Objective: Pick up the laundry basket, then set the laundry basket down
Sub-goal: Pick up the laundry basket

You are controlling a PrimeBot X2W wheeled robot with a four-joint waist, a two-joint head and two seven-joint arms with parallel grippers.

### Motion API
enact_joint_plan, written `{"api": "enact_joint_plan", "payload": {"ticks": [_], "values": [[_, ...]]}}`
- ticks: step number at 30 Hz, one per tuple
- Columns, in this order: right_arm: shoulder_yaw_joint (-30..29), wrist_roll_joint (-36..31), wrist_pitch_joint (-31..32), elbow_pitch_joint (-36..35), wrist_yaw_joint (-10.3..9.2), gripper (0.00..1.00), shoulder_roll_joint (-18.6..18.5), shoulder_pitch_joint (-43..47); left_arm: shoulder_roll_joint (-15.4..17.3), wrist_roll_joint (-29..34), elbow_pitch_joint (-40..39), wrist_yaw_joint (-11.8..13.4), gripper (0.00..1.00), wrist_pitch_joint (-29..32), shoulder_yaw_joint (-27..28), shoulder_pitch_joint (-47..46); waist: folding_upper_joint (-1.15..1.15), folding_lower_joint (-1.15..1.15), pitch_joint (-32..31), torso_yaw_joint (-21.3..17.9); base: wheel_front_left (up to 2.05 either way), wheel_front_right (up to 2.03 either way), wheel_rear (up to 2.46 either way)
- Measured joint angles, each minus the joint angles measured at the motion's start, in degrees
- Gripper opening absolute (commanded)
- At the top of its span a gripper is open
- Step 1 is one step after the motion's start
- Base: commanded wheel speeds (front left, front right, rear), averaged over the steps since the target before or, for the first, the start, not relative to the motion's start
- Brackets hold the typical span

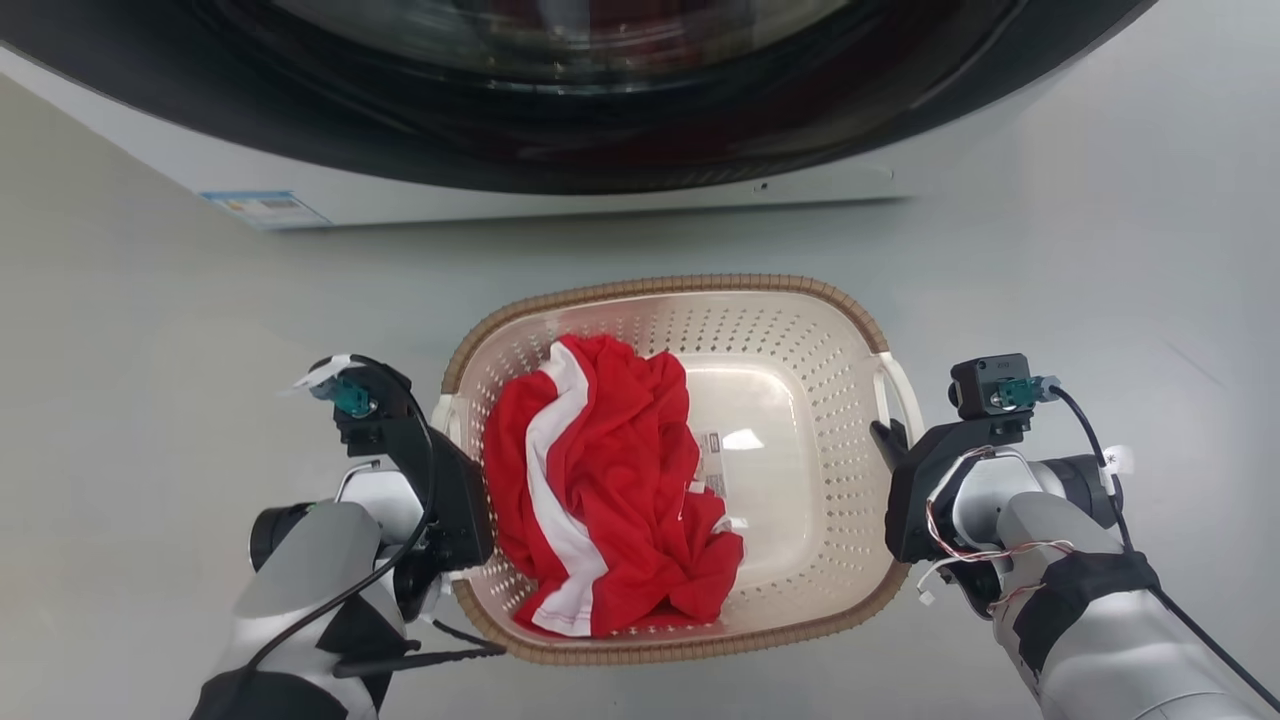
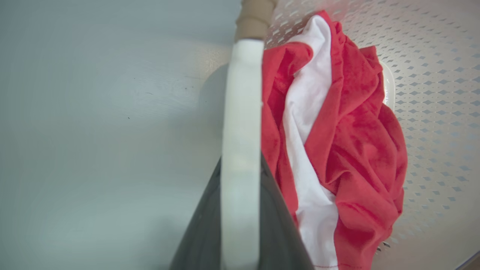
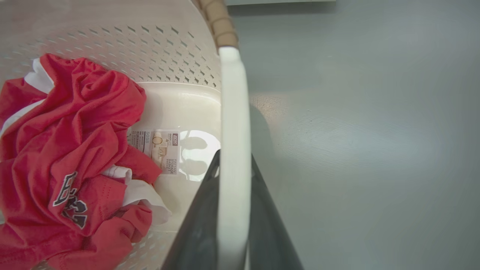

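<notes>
The laundry basket [image 1: 660, 288] is cream-white and perforated with a brown woven-look rim, and sits in the middle of the head view. A crumpled red and white garment [image 1: 600, 480] lies in its left half, beside a small label [image 3: 161, 150] on the solid bottom. My left gripper [image 1: 462, 470] is shut on the basket's white left handle [image 2: 242, 112], with one dark finger on each side. My right gripper [image 1: 893, 450] is shut on the white right handle [image 3: 234, 105] the same way. I cannot tell whether the basket is off the floor.
A large white washing machine [image 1: 600, 195] with a dark round door [image 1: 640, 90] stands just beyond the basket. Smooth grey floor [image 1: 150, 350] spreads to both sides and in front.
</notes>
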Motion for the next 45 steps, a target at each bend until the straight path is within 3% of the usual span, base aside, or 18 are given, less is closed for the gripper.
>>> {"api": "enact_joint_plan", "payload": {"ticks": [22,45], "values": [[3.9,7.9,8.0,0.6,-0.01,0.00,0.5,3.5,0.5,-4.3,1.8,0.1,0.00,11.7,-0.3,2.3,0.00,-0.01,-14.9,0.5,0.00,0.00,0.00],[5.5,16.2,19.0,0.9,-0.01,0.00,1.1,4.7,2.0,-7.8,2.9,0.1,0.00,19.2,0.1,3.9,0.00,-0.01,-26.4,-1.4,0.00,0.00,0.00]]}}
